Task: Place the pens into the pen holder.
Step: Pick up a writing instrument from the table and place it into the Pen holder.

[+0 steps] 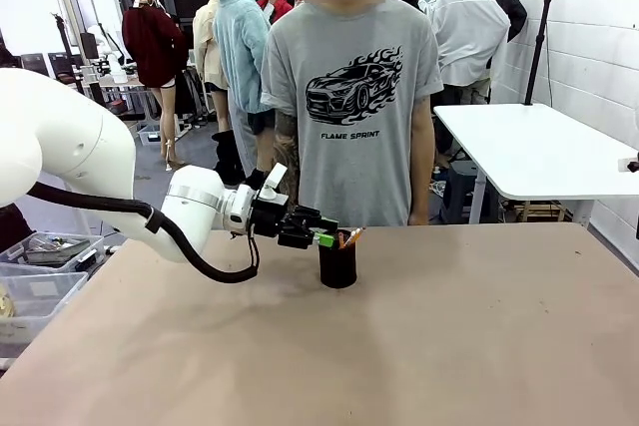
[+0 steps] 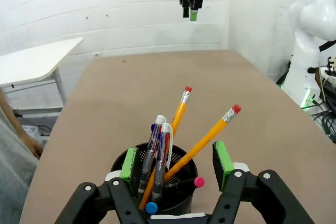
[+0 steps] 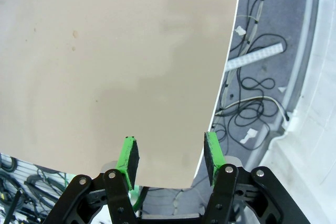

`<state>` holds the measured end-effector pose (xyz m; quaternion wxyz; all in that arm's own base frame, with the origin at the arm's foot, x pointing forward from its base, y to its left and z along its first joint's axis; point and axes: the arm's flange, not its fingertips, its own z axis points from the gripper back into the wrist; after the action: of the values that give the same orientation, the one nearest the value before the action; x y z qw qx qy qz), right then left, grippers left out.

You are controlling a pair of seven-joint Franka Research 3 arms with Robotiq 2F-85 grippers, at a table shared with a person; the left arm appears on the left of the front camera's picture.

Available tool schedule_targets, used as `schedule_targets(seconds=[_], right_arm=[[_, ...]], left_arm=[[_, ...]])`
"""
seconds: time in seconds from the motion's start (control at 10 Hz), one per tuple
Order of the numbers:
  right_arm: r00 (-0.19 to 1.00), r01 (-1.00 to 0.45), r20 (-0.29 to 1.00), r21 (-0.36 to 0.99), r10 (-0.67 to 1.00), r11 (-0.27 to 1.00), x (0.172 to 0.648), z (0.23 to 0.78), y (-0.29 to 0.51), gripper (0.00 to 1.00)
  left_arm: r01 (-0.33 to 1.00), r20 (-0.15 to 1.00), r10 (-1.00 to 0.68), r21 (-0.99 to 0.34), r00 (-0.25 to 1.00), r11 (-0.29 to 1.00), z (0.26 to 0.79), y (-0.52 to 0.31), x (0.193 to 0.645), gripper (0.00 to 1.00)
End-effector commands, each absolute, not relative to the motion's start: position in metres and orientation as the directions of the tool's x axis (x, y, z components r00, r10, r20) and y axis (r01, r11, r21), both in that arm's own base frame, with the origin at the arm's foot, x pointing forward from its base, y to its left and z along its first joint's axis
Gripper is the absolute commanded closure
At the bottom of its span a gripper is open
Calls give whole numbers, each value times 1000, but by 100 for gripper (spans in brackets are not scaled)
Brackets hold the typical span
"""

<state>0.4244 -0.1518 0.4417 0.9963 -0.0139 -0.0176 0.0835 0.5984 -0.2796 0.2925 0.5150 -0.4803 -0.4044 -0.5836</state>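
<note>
The left arm (image 1: 100, 172) reaches in from the left edge of the worktop (image 1: 419, 336) toward its middle, nearer the far edge; the left gripper (image 1: 321, 237) sits level just at the left side of the pen holder (image 1: 337, 261), its jaws spread wide and holding nothing; in the left wrist view the green pads (image 2: 128, 164) stand either side of the holder's rim (image 2: 181, 153), apart from the pens. The pen holder stands upright on the worktop, about midway along the far edge and in front of the person (image 1: 349, 97); inside it lean two yellow-orange pencils (image 2: 210, 136) with red erasers and two silver-white pens (image 2: 160, 150), all tilted, tips down in the cup; a pink cap (image 2: 199, 182) and a blue cap (image 2: 151, 208) show at the near rim. Farther right, the right gripper (image 3: 170, 156) hangs over the worktop's edge (image 3: 223, 77), jaws wide and empty; cables (image 3: 252, 108) lie on the floor beyond that edge.
</note>
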Motion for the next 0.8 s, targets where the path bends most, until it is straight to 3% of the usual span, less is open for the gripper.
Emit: schedule_targets(seconds=[0.0, 0.5, 0.7], right_arm=[[985, -167, 30, -58, 169, 984, 424, 440, -153, 36], [985, -167, 30, -58, 169, 984, 424, 440, -153, 36], [985, -167, 30, -58, 169, 984, 424, 440, -153, 36]], left_arm=[[991, 964, -265, -31, -6, -133, 293, -284, 606, 29], [994, 942, -320, 79, -99, -72, 368, -240, 582, 29], [999, 885, -462, 37, -50, -38, 403, -192, 565, 29]])
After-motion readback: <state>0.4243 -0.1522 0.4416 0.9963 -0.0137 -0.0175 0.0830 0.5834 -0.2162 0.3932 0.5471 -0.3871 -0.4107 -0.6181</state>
